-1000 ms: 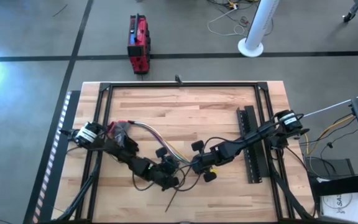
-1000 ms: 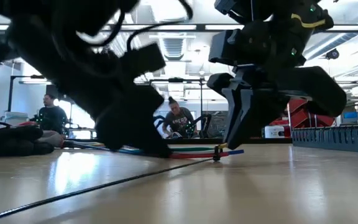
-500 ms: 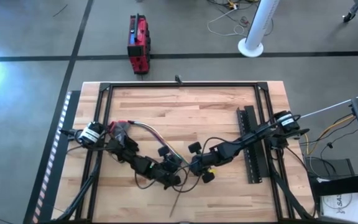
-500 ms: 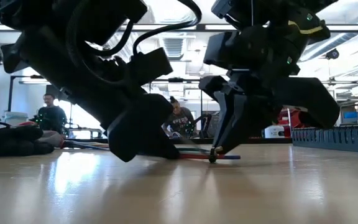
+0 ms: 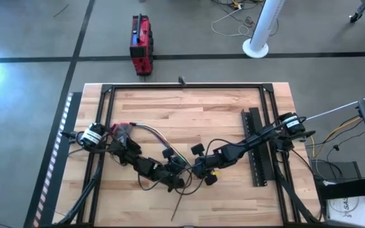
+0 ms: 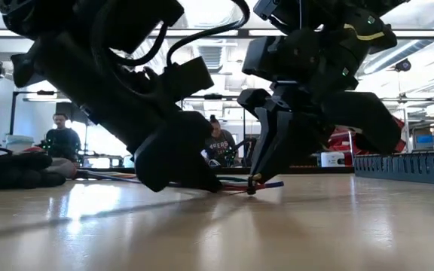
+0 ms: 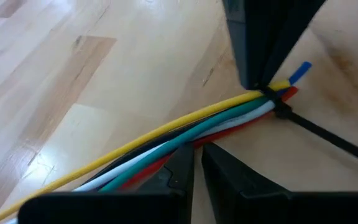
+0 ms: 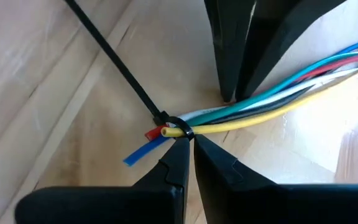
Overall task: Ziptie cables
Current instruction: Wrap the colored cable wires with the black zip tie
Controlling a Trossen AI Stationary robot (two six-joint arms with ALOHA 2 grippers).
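Note:
The cables (image 5: 154, 134) are a bundle of yellow, white, green, black, red and blue wires. They curve over the table from a dark end at the left to loose tips near the middle. The ziptie (image 8: 117, 68) is looped round the bundle close to those tips. Its thin black tail (image 5: 181, 202) trails on the wood toward the near edge. My right gripper (image 8: 188, 140) is shut at the loop. My left gripper (image 7: 197, 152) is shut on the bundle a little farther back, facing the right one. My left gripper meets the cables at the red and green wires (image 7: 194, 142), a short way back from the ziptie loop. Its fingers slant down from the table's left and lie across the bundle. How many wires are between them is not visible. The bundle lies on the table. My right gripper pinches the cables' end at the ziptie loop (image 8: 187, 132), beside the yellow wire's tip. Its fingers come steeply from above, slanting in from the right, with the tips (image 6: 253, 187) down at the table. The wire tips stick out past them, low over the wood.
A long black perforated bar (image 5: 256, 147) lies along the table's right side, under the right arm. A black frame (image 5: 182, 87) edges the table. A red box (image 5: 140, 44) stands on the floor beyond. Two people (image 6: 60, 139) (image 6: 217, 147) are in the room behind.
My right gripper has moved a little toward the table's left, taking the tied cable end with it. My left gripper has moved slightly toward the right one. The ziptie's tail has swung across the wood near the front edge.

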